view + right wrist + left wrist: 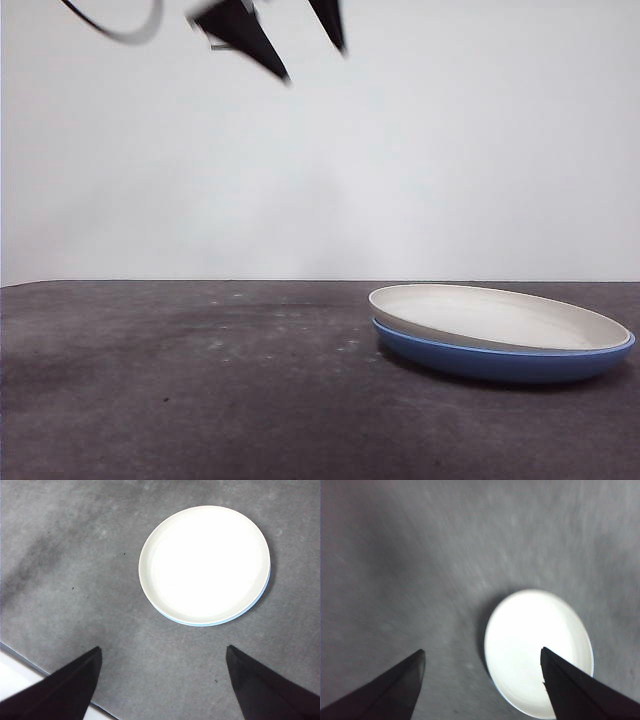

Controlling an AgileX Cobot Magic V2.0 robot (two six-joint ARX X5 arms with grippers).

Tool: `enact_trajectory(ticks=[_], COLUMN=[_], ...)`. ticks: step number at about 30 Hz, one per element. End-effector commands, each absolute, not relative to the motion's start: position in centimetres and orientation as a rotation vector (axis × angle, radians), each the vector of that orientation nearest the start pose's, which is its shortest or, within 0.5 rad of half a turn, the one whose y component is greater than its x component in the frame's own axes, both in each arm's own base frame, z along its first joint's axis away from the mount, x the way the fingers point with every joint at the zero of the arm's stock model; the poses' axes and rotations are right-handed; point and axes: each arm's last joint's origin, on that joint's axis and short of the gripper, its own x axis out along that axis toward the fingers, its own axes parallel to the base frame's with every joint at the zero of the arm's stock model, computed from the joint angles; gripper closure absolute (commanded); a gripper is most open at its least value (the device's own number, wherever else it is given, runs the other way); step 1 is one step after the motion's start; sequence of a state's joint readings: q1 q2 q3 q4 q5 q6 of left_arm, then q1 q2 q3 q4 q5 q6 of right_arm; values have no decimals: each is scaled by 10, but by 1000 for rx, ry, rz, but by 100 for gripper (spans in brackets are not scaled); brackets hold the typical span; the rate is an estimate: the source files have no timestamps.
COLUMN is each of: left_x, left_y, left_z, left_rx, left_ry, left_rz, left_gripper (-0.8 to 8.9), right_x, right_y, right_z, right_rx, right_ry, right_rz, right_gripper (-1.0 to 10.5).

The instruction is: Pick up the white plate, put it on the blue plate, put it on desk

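Observation:
The white plate lies stacked on the blue plate on the desk, at the right of the front view. My left gripper is open and empty. It hangs high above the desk with the white plate below it, and its picture is blurred. It looks like the pair of jaws at the top of the front view. My right gripper is open and empty, high over the desk. Below it lies the white plate, with a thin sliver of the blue plate showing under its rim.
A plain white wall stands behind the desk. A dark cable loops at the top left of the front view. The desk's edge and a white strip beyond it show in the right wrist view.

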State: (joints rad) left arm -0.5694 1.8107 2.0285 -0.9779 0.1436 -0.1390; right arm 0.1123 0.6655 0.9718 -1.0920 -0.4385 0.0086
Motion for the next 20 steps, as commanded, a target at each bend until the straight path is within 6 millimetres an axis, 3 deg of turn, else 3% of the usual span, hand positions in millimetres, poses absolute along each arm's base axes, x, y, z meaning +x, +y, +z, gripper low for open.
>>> enact_trajectory(ticks=[1, 7, 9, 13, 16, 20], left_x=[310, 267, 238, 182, 150, 132], left_y=[-189, -135, -116, -89, -81, -78], left_z=[427, 458, 457, 423, 389, 357], left_rx=[38, 46, 37, 5, -36, -75], left_ry=[739, 688, 652, 657, 720, 782], left_rz=[-599, -542, -529, -597, -811, -993], left_gripper=[441, 442, 442, 441, 442, 442], right_x=[93, 93, 93, 93, 93, 93], right_y=[23, 23, 23, 23, 23, 23], right_z=[336, 336, 336, 336, 336, 336], right_rx=[144, 143, 143, 142, 143, 150], right_ry=[772, 772, 772, 771, 773, 776], right_rz=[516, 517, 517, 517, 517, 515], right_gripper=[548, 548, 548, 548, 548, 548])
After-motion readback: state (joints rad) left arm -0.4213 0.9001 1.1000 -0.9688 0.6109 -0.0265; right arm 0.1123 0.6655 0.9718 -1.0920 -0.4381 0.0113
